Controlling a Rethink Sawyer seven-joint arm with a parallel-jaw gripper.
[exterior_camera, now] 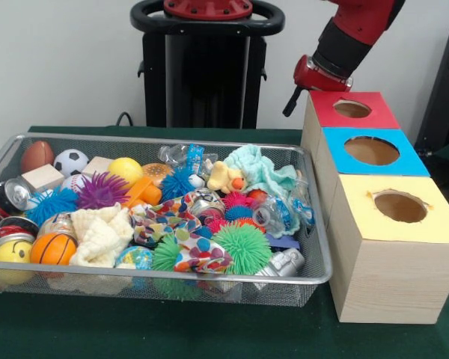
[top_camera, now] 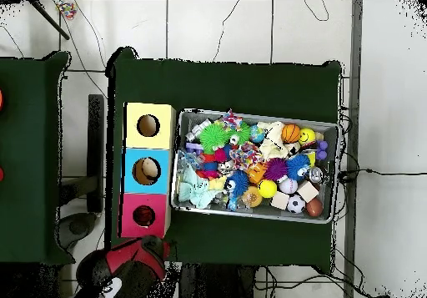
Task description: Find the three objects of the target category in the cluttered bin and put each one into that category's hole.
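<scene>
Silver wire mesh forms the bin [exterior_camera: 314, 224] on the green worktop [exterior_camera: 209, 333], seen from the front. A yellow duck [exterior_camera: 226, 178] lies among the clutter at its far side. At its right stands the red-topped box, its hole [exterior_camera: 352, 109] farthest. The tool [exterior_camera: 293, 101] hangs behind that box; its opening cannot be told.

From overhead, the arm [top_camera: 133, 261] is seen beside the red box [top_camera: 143, 215].
</scene>
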